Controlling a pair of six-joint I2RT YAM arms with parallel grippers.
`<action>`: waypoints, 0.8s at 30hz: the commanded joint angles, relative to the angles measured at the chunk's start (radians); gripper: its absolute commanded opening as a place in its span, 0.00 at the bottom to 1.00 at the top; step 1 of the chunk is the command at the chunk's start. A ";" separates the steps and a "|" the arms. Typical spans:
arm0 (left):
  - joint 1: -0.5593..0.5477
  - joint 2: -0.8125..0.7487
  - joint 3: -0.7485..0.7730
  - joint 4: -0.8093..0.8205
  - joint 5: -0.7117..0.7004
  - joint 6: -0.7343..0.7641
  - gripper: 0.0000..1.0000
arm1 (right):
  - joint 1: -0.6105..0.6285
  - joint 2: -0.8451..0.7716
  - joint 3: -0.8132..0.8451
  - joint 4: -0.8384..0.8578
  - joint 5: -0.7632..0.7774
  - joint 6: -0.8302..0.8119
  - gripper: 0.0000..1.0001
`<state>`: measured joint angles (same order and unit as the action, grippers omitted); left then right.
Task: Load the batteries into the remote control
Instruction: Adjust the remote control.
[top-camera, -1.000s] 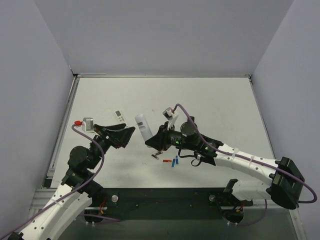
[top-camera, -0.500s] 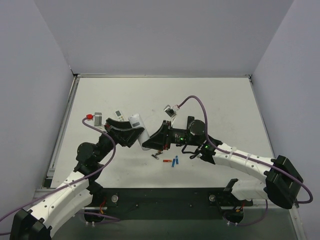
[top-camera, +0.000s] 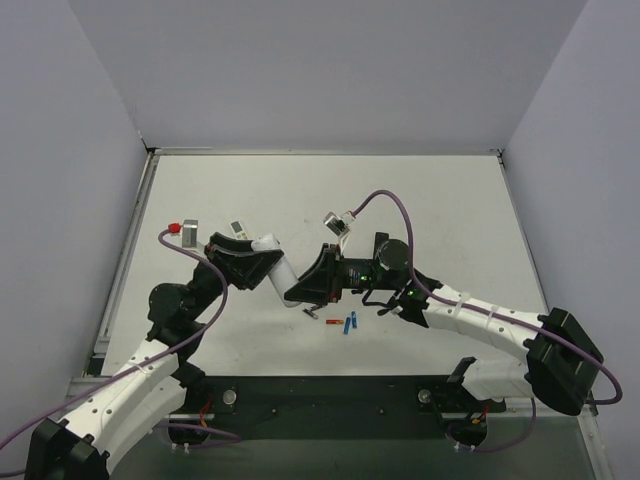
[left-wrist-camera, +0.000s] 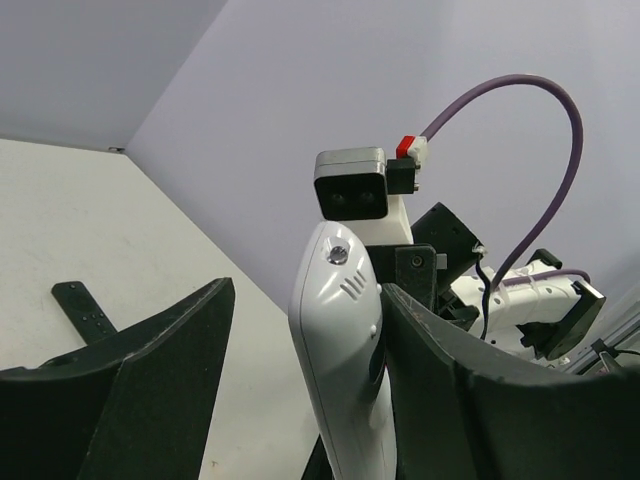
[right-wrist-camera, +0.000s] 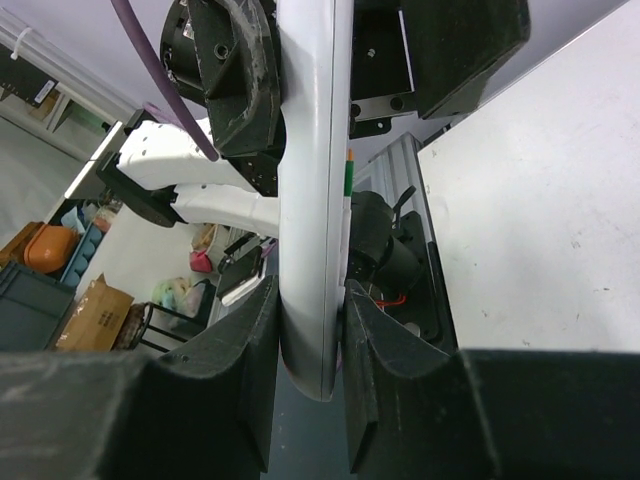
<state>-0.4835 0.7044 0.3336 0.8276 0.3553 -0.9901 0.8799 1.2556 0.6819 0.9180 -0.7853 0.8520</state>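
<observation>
Table: we see a white top (top-camera: 420, 190) spreading out beneath both pairs of fingers and on beyond them.
Walls: we see plain pale lilac panels, the back wall (top-camera: 330, 70) far beyond the fingertips and the side walls (top-camera: 60, 200) well out to either side.
Corner: behind the left fingers (left-wrist-camera: 150, 380) we see table and wall meet.
Room: above the right fingers (right-wrist-camera: 230, 400), off the table's edge, we make out a cardboard box (right-wrist-camera: 85, 305) and blurred clutter.
Light: we find it even, with soft shadows.
</observation>
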 joint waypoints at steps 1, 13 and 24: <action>0.033 0.000 0.041 0.056 0.068 -0.058 0.66 | -0.010 0.007 0.010 0.125 -0.040 0.004 0.03; 0.042 -0.057 0.079 -0.365 -0.068 0.005 0.00 | -0.010 -0.059 0.096 -0.275 0.015 -0.290 0.69; 0.049 0.056 0.097 -0.809 -0.119 -0.100 0.00 | 0.024 -0.105 0.197 -0.832 0.144 -1.009 0.80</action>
<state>-0.4385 0.7349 0.4015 0.1425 0.2481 -1.0473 0.8791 1.1572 0.8406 0.2485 -0.6582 0.1947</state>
